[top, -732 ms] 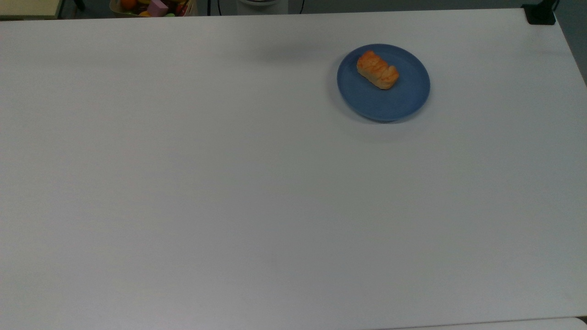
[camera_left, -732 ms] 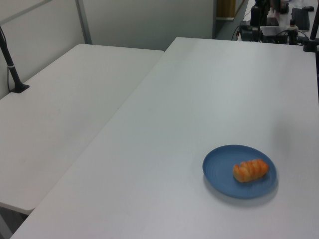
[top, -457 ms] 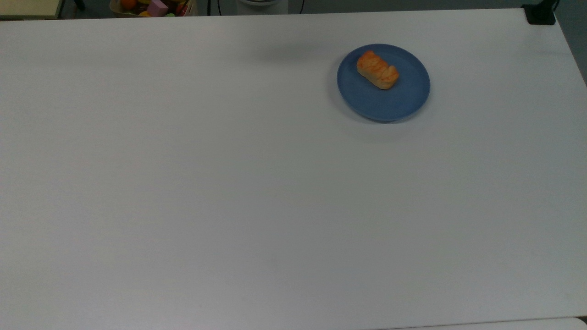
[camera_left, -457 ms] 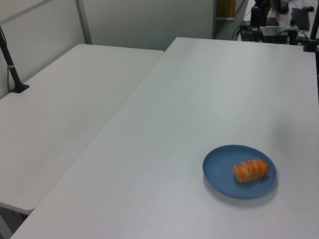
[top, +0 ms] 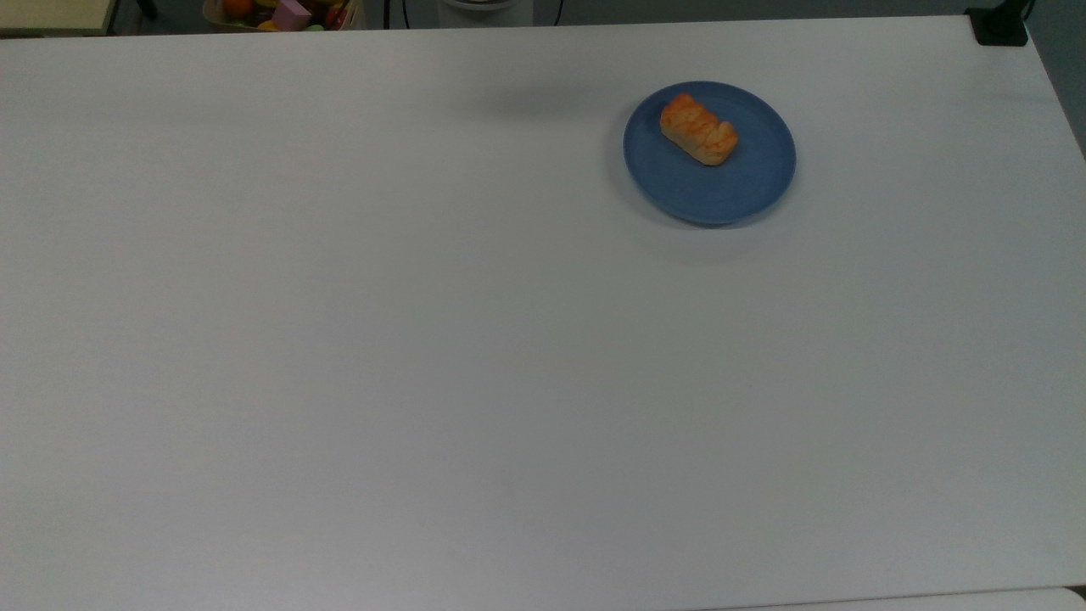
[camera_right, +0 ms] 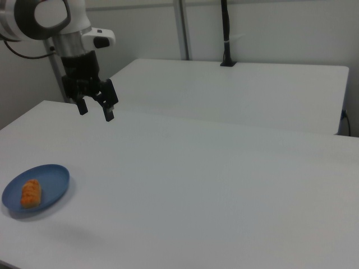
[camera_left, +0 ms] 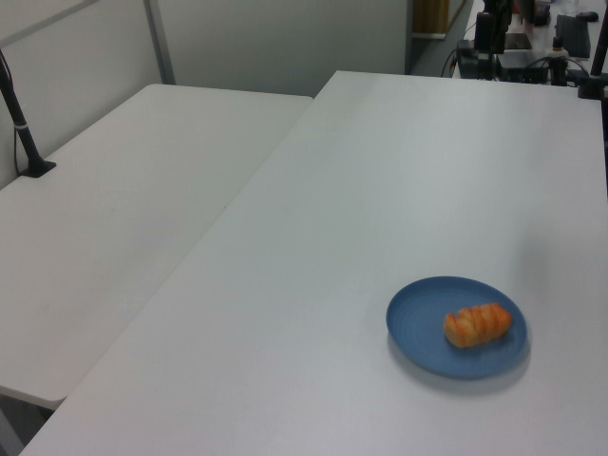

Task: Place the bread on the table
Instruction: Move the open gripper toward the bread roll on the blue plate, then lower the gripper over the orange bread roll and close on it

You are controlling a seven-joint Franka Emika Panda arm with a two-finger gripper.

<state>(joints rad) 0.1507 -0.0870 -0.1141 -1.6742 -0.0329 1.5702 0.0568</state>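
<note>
The bread point(top: 698, 129) point(camera_left: 477, 324) point(camera_right: 30, 193), a small golden-orange braided roll, lies on a round blue plate point(top: 730, 191) point(camera_left: 418, 323) point(camera_right: 53, 176). The plate stands on the white table point(top: 424, 339) point(camera_left: 380, 190) point(camera_right: 213, 185). In the right view my gripper point(camera_right: 96, 110) hangs in the air well above the table, up and to the right of the plate. It is open, with nothing between its fingers point(camera_right: 109, 112).
A second white table point(camera_left: 123, 209) point(camera_right: 241, 89) adjoins this one. A black post point(camera_right: 226, 33) point(camera_left: 24, 123) is clamped to it. A bin of coloured items point(top: 284, 13) sits beyond the top view's upper edge of the table. A black clamp point(top: 999, 25) holds the corner.
</note>
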